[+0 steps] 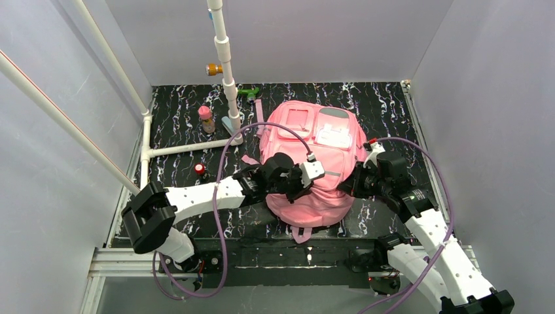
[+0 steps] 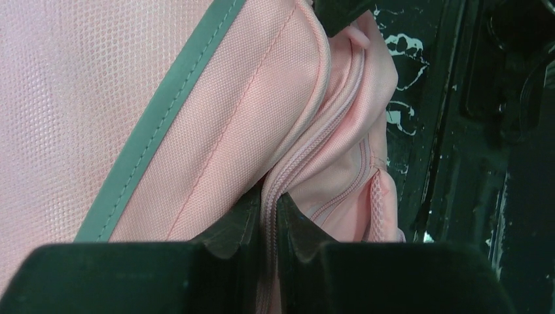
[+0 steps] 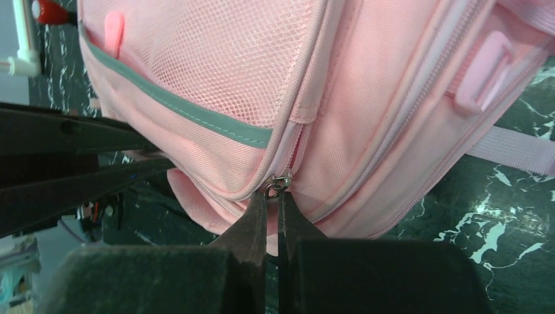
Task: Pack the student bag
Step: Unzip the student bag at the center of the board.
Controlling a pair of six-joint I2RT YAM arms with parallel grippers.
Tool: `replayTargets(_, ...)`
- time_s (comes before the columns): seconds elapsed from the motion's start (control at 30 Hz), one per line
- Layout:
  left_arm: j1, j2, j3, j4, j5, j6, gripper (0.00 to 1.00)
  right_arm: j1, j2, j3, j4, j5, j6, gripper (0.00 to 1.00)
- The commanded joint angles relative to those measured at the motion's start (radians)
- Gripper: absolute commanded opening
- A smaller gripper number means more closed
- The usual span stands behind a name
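The student bag (image 1: 314,140) is a large pink backpack lying flat on the dark marbled table, its white-patched front facing up. My left gripper (image 1: 307,183) is at the middle of the bag's near half. In the left wrist view, the left gripper (image 2: 269,203) is shut on the pink zip band (image 2: 307,147) of the bag (image 2: 196,98). My right gripper (image 1: 350,183) is at the bag's near right side. In the right wrist view, the right gripper (image 3: 273,196) is shut on the metal zipper pull (image 3: 278,183) at a corner of the bag (image 3: 229,65).
A pink bottle (image 1: 206,119) stands at the back left beside a white pipe frame (image 1: 226,72). A small red object (image 1: 199,169) lies just behind the left arm, and a green item (image 1: 249,92) lies at the back. Grey walls enclose the table.
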Motion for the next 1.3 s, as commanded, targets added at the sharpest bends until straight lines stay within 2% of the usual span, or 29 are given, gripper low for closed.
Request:
replayTargets(0.0, -0.022, 0.018, 0.027, 0.254, -0.041, -0.173, 0.0, 0.036, -0.005, 0.028, 0.006, -0.082, 0.072, 0.01)
replayTargets(0.1, -0.021, -0.026, -0.015, 0.255, -0.085, -0.149, 0.0, 0.036, -0.028, 0.018, -0.002, -0.074, 0.053, 0.01)
replayTargets(0.2, -0.014, -0.052, -0.031, 0.253, -0.112, -0.139, 0.0, 0.036, -0.039, 0.006, -0.037, -0.02, 0.001, 0.07)
replayTargets(0.23, -0.013, -0.06, -0.036, 0.254, -0.112, -0.141, 0.0, 0.036, -0.038, 0.003, -0.051, 0.005, -0.017, 0.11)
replayTargets(0.37, -0.013, -0.076, -0.044, 0.254, -0.056, -0.154, 0.0, 0.036, -0.003, -0.028, 0.006, 0.0, -0.03, 0.12)
replayTargets(0.47, -0.013, -0.084, -0.049, 0.255, -0.021, -0.157, 0.0, 0.036, 0.0, -0.04, 0.046, 0.036, -0.015, 0.2)
replayTargets(0.6, -0.013, -0.096, -0.064, 0.257, 0.002, -0.159, 0.0, 0.036, -0.009, -0.038, 0.09, 0.084, -0.004, 0.38)
replayTargets(0.7, -0.013, -0.099, -0.074, 0.257, 0.007, -0.164, 0.0, 0.036, 0.012, -0.037, 0.084, 0.096, -0.014, 0.39)
replayTargets(0.77, -0.014, -0.101, -0.078, 0.258, 0.006, -0.169, 0.0, 0.036, 0.019, -0.036, 0.078, 0.102, -0.025, 0.37)
replayTargets(1.0, -0.013, -0.1, -0.076, 0.261, -0.027, -0.18, 0.0, 0.036, 0.023, 0.018, 0.01, 0.145, -0.029, 0.06)
replayTargets(1.13, -0.005, -0.072, -0.041, 0.262, -0.083, -0.274, 0.0, 0.036, 0.005, 0.046, -0.085, 0.134, -0.032, 0.01)
replayTargets(1.27, 0.075, 0.047, 0.058, 0.259, -0.005, -0.465, 0.0, 0.036, -0.023, 0.038, -0.112, 0.092, -0.022, 0.01)
